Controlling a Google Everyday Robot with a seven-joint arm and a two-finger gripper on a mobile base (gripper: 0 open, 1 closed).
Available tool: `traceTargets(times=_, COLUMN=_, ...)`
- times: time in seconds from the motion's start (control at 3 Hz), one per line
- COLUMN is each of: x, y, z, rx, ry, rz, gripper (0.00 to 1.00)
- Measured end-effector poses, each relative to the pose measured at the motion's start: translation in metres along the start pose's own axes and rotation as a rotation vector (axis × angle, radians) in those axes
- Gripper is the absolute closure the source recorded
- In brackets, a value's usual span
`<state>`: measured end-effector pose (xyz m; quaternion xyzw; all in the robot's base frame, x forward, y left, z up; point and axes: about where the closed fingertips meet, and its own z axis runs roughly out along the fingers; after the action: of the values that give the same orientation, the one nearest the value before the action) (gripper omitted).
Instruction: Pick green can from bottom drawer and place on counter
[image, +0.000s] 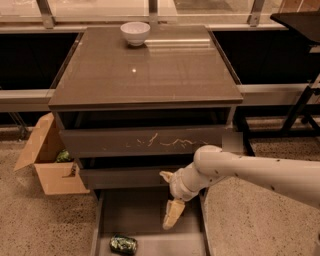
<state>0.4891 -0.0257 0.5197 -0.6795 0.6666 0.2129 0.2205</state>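
Hanging over the open bottom drawer (145, 212) with fingers (173, 214) spread wide: one tip aimed down, the other jutting left in front of the middle drawer front (125, 176). Gripping nothing. Down and to the left of the fingers, clearly apart from them, on the drawer floor near its front left corner: the green can (123, 244), lying on its side. Well above the fingers: the glossy table (150, 75), with a white bowl (135, 33) at its far edge. Far left of the fingers: an open cardboard box (50, 167) on the floor.

1 white bowl (135, 32) far back, 1 open cardboard box (60, 178) left, green item (63, 156) inside
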Motion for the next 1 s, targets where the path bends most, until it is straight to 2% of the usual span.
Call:
traceTargets(times=0.67, x=0.001, y=-0.008, z=0.082, rx=-0.038, ry=-0.087, rz=-0.011, gripper=0.0)
traceTargets(times=1.0, x=0.001, y=-0.008, z=0.082, rx=-0.038, ry=-0.087, rz=-0.011, gripper=0.0)
